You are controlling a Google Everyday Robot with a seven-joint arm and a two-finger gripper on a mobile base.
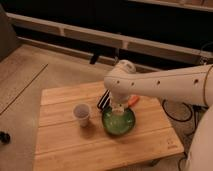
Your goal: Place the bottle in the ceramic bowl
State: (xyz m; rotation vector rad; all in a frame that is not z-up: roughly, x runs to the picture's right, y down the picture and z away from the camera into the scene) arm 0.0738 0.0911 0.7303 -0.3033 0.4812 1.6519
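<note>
The green ceramic bowl (119, 123) sits on the wooden table, right of centre. My gripper (118, 106) hangs from the white arm straight above the bowl, pointing down. It is shut on the bottle (118, 111), a small pale see-through shape just over the bowl's inside. The wrist hides the top of the bottle.
A translucent white cup (81, 114) stands left of the bowl. A dark flat object (103, 98) and an orange item (132, 101) lie behind the bowl. The wooden table (70, 150) ends close in front; a railing and a dark wall run behind it.
</note>
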